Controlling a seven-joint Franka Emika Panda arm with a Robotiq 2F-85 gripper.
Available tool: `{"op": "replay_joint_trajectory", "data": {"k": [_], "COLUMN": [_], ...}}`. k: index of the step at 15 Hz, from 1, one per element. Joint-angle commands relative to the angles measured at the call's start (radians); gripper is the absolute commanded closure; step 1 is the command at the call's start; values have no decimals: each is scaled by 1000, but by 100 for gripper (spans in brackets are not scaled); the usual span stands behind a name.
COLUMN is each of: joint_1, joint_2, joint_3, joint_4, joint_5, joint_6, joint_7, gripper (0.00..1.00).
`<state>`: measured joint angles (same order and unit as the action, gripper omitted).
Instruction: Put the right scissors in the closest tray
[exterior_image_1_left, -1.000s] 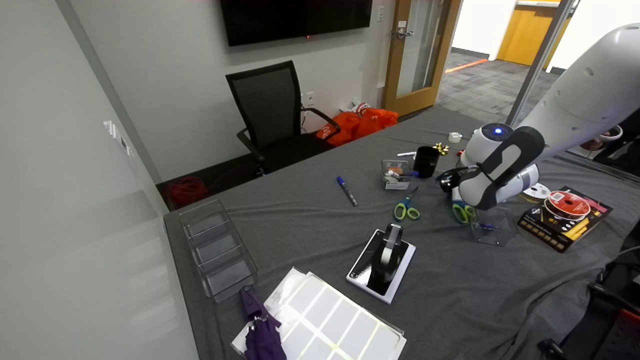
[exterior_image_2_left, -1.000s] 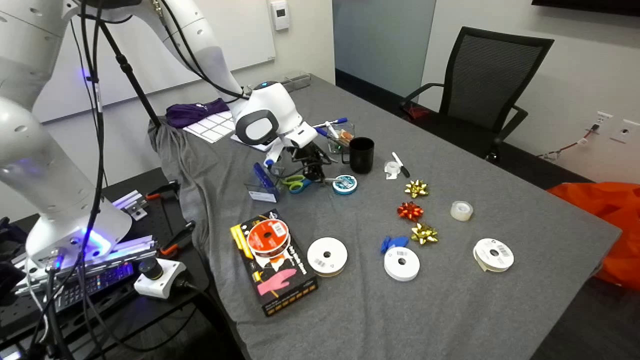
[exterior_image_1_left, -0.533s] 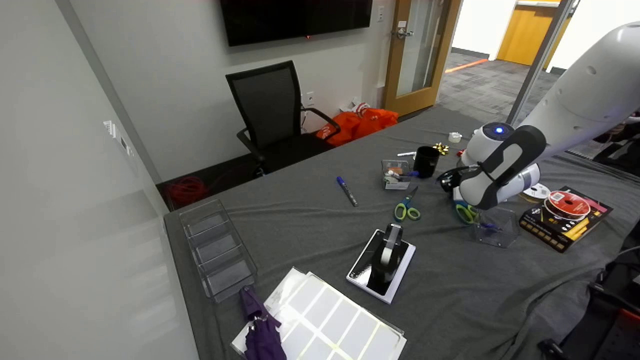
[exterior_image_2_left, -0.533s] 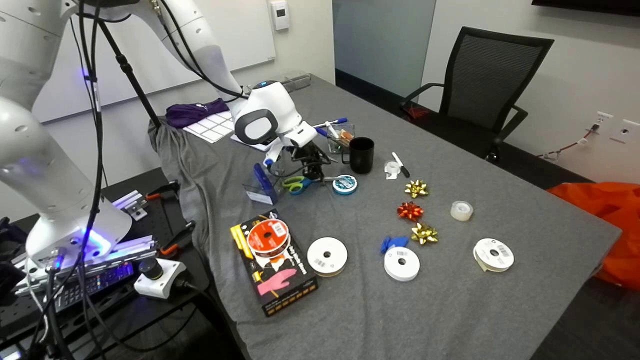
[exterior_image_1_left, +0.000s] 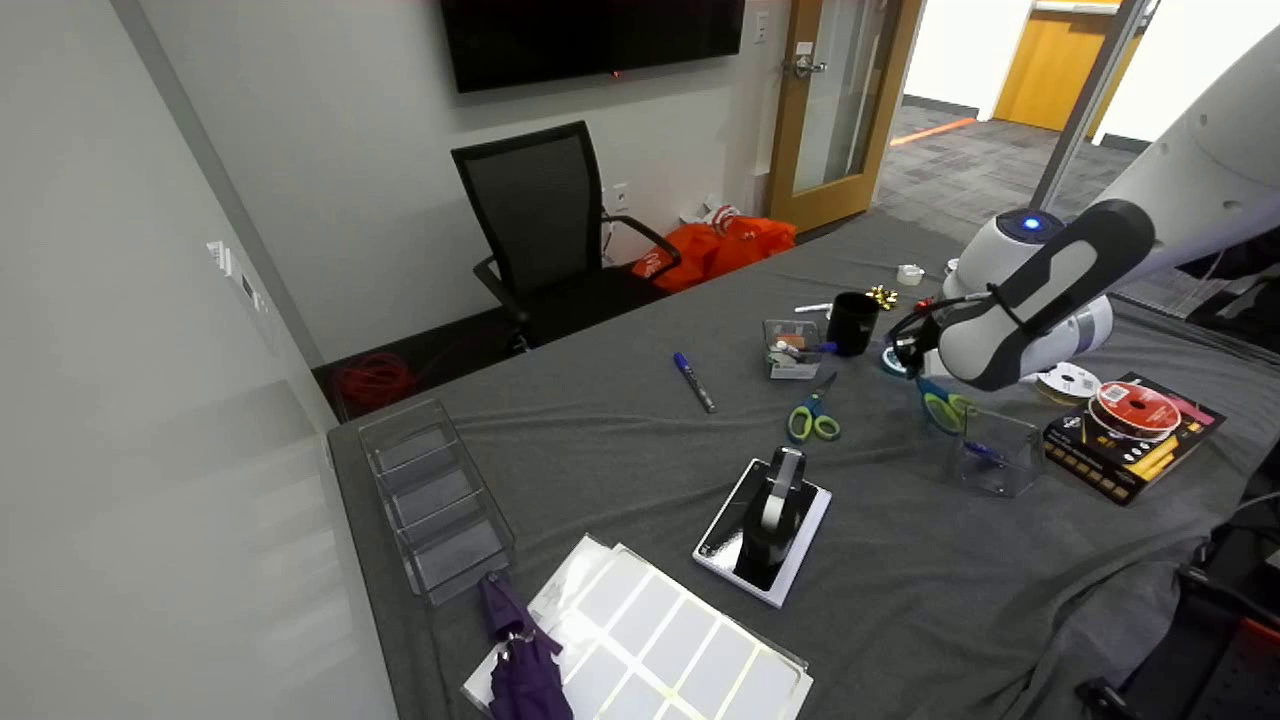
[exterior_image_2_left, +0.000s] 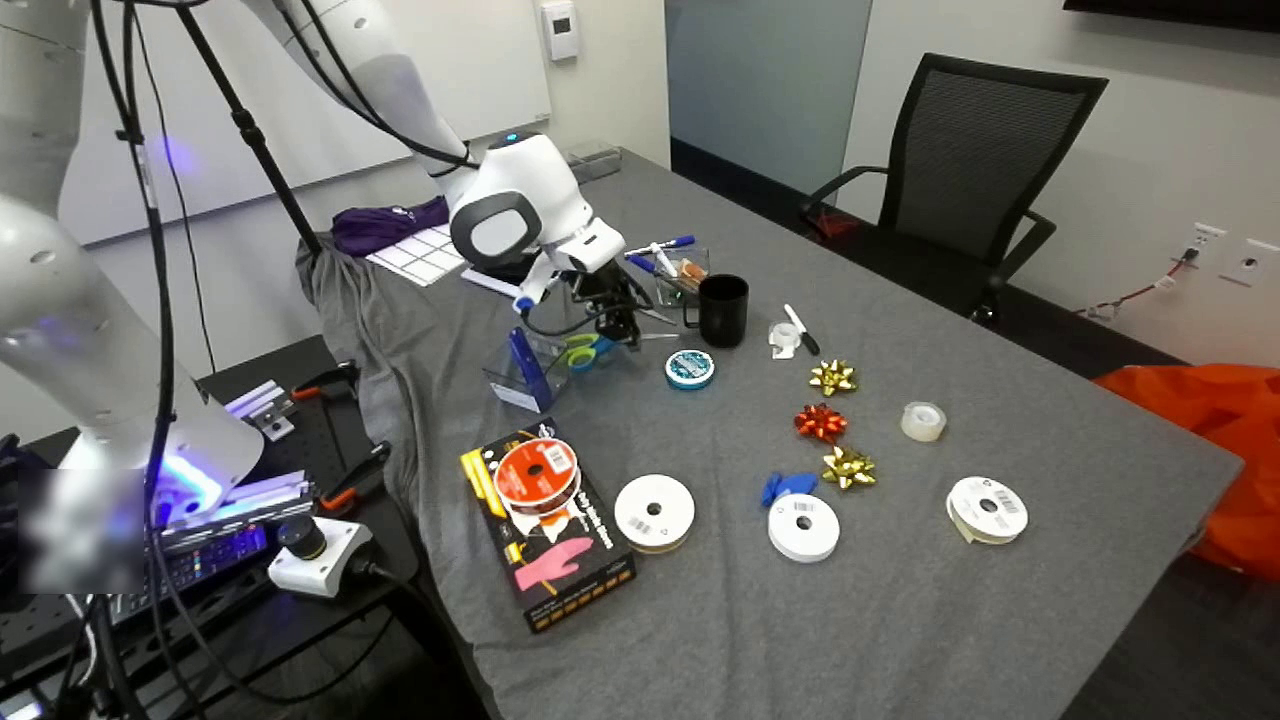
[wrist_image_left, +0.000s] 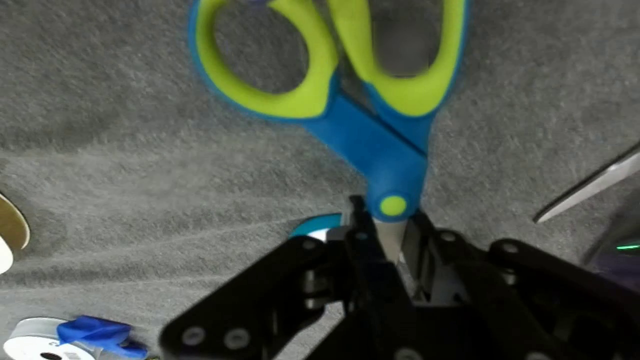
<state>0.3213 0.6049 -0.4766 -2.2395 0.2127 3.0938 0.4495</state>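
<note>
The right scissors, with light-green loops and a blue neck, show in both exterior views (exterior_image_1_left: 945, 410) (exterior_image_2_left: 584, 352) and fill the top of the wrist view (wrist_image_left: 372, 142). My gripper (wrist_image_left: 389, 212) is shut on them at the blades just below the pivot; it also shows in both exterior views (exterior_image_1_left: 912, 358) (exterior_image_2_left: 622, 328). The loops are close beside a small clear tray (exterior_image_1_left: 1010, 475) (exterior_image_2_left: 517, 392) holding a blue item; whether they touch it I cannot tell. The second scissors (exterior_image_1_left: 815, 418) lie on the cloth; a blade shows in the wrist view (wrist_image_left: 600, 187).
A long clear divided tray (exterior_image_1_left: 435, 500) stands at the table's far end. A black mug (exterior_image_2_left: 723, 310), a clear pen holder (exterior_image_1_left: 793, 365) and a blue tin (exterior_image_2_left: 690, 370) are near the gripper. A black box with red spool (exterior_image_2_left: 548, 540) stands beside the small tray.
My gripper has moved with the scissors away from the blue tin and appears slightly raised. The small clear tray has turned and shifted a little. The blue tin now shows clear of the blades.
</note>
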Motion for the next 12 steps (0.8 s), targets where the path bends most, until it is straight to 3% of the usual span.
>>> {"op": "replay_joint_trajectory", "data": {"k": [1,4,8,12], "joint_1": [46,48,-1,-67], "joint_2": [-91,-139,-201,-237], "joint_3": [-59,-73,-20,51], "joint_4": [-41,-30,-9,-7], "joint_5": [-37,-96,-145,-168], "joint_6": [-113,-227,-351,-383], "joint_7": [11,57,141,204], "gripper": [95,95,95,95]}}
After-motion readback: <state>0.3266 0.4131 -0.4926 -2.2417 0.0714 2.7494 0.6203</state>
